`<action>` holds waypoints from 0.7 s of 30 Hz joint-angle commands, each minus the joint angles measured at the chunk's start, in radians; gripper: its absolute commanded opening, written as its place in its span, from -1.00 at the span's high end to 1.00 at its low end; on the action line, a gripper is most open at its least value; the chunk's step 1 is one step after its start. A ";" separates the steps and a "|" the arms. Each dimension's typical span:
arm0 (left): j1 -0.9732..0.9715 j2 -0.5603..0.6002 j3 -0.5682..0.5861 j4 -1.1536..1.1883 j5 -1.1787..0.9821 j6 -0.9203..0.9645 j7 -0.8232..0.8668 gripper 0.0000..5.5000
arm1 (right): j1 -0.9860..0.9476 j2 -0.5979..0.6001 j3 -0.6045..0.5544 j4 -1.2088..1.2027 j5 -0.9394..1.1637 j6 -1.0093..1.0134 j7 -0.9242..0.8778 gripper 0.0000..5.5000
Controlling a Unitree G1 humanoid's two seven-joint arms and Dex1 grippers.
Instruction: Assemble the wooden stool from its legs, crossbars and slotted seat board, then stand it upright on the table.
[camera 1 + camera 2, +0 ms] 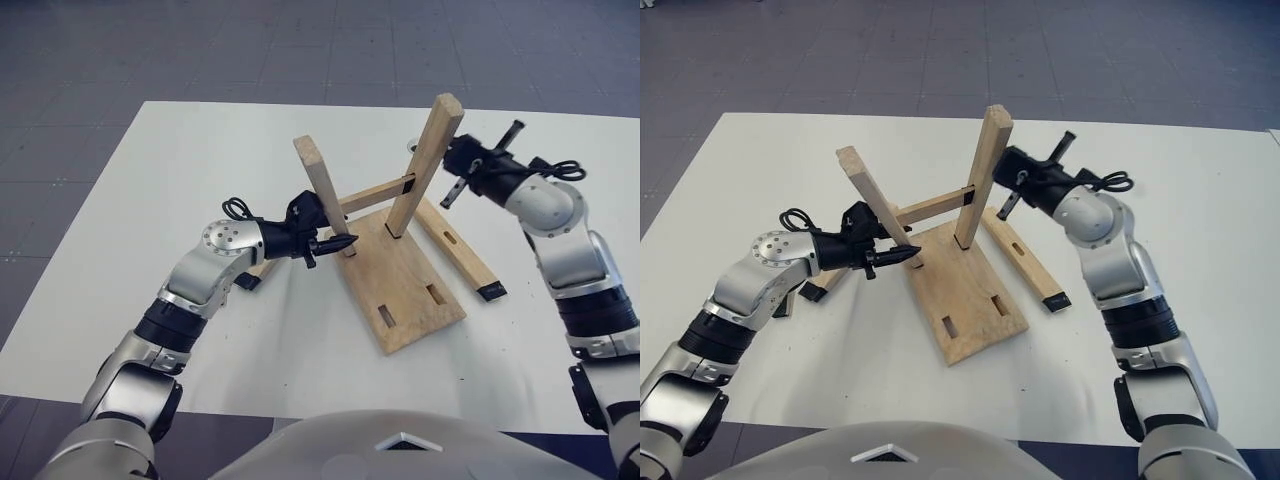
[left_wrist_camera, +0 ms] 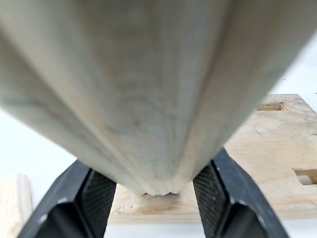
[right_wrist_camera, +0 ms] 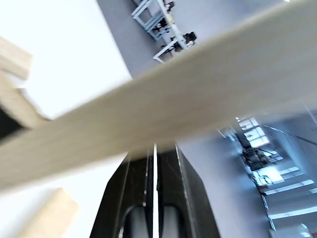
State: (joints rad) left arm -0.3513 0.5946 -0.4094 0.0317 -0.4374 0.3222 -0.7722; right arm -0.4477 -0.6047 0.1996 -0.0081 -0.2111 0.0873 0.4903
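In the head views the seat board (image 1: 405, 270) lies flat on the counter (image 1: 200, 180) with two legs standing on its far end, joined by a crossbar (image 1: 375, 195); the leaning leg (image 1: 318, 180) tips away from the tall leg (image 1: 430, 150); a loose leg (image 1: 455, 248) lies just beside the seat board, and two slots (image 1: 437, 293) at the board's near end are unfilled. The left end effector (image 1: 338, 243) is clamped on the leaning leg just above the seat board; the right end effector (image 1: 452, 160) sits against the tall leg well above the board, though it is shut and does not grip it. In the left wrist view both pads (image 2: 96, 196) press the leg's sides, its foot at the board's edge; whether the foot sits in a slot cannot be told. In the right wrist view the tall leg crosses close in front. The step in hand is probably seating the leaning leg; it would go best brought upright over the seat board and pushed straight down, the tall leg steadied so the crossbar does not pull free.
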 commanded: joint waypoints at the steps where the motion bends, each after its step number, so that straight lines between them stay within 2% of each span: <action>1: 0.077 0.045 -0.176 0.103 0.254 0.147 0.042 0.26 | -0.105 0.018 -0.227 0.013 0.085 0.135 -0.118 0.96; 3: 0.068 0.046 -0.209 0.116 0.266 0.169 0.035 0.26 | -0.206 0.069 -0.336 -0.044 0.160 0.173 -0.205 0.96; 5: 0.042 0.040 -0.235 0.145 0.270 0.190 0.016 0.26 | -0.293 0.120 -0.368 -0.115 0.239 0.190 -0.232 0.96; 9: 0.063 0.053 -0.268 0.165 0.255 0.189 -0.015 0.26 | -0.357 0.225 -0.293 -0.269 0.389 0.271 -0.174 0.96; 14: 0.058 0.055 -0.240 0.166 0.249 0.160 0.013 0.26 | -0.291 0.314 -0.198 -0.364 0.494 0.388 -0.140 0.96; 17: 0.056 0.041 -0.238 0.180 0.262 0.149 0.040 0.26 | -0.163 0.293 -0.034 -0.370 0.480 0.459 -0.066 0.96; 19: 0.054 0.031 -0.237 0.187 0.264 0.147 0.052 0.26 | -0.046 0.177 0.150 -0.344 0.442 0.518 0.075 0.96; 21: 0.051 0.021 -0.237 0.193 0.265 0.148 0.060 0.26 | 0.018 0.121 0.237 -0.322 0.449 0.588 0.154 0.96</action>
State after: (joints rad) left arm -0.4198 0.5892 -0.4664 0.0764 -0.4337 0.3229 -0.7749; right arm -0.5364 -0.3761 0.2785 -0.3578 0.2478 0.5618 0.5154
